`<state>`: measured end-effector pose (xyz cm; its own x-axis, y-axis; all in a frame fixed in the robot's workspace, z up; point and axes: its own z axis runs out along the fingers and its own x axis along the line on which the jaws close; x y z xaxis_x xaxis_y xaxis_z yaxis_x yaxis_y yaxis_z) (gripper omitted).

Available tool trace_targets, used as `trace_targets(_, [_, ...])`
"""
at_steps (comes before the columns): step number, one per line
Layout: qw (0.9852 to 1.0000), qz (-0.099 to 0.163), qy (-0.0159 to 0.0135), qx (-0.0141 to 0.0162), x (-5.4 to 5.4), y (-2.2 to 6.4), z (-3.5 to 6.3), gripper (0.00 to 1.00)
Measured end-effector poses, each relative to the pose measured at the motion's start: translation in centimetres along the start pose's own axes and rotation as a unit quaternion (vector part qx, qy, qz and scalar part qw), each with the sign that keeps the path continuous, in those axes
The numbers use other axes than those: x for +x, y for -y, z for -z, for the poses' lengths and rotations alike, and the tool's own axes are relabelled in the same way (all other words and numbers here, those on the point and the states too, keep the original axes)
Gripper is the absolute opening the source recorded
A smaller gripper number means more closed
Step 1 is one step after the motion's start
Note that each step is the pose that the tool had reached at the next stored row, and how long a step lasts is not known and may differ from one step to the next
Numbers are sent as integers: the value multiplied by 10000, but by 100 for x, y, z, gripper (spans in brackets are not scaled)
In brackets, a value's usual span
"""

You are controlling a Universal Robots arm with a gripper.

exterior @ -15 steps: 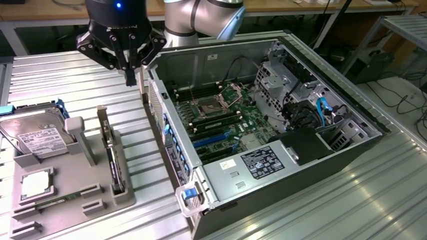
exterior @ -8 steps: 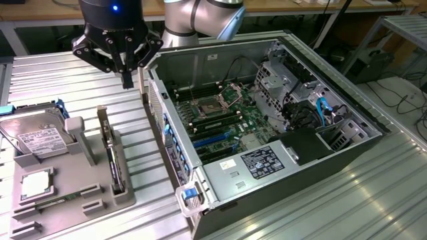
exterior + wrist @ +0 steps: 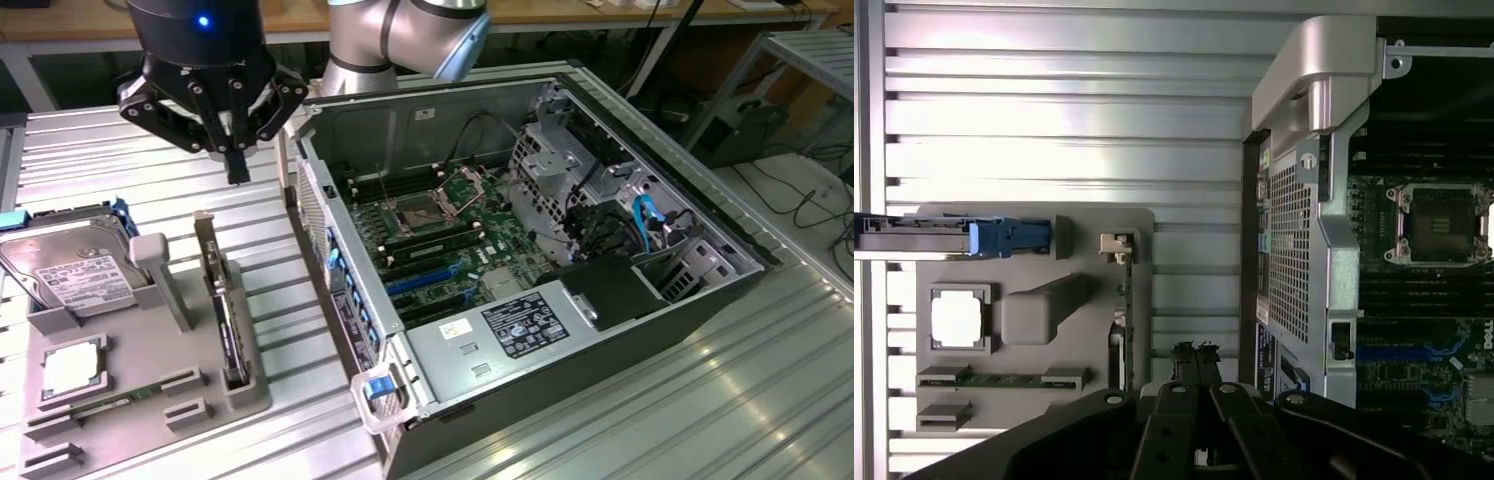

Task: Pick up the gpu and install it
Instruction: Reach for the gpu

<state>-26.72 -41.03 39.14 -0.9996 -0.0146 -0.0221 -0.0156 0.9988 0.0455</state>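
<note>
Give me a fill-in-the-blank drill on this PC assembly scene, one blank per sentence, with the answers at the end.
1. The end effector hangs with its fingers ___, holding nothing.
2. The gpu stands on edge in the gray holder, on the side facing the ___.
3. The hard drive in that holder carries a ___ label.

Missing words: shut; computer case; white.

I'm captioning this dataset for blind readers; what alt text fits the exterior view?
The shut claw hangs empty over the metal table, near the grey holder where the gpu stands on edge in its slot. On the exterior view's right, an open computer case lies on its side, motherboard exposed.
</note>
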Motion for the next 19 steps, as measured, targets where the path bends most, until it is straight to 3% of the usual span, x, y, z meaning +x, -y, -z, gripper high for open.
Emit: trace_targets(19, [9999, 136, -7, -7, 436, 128, 9, 11])
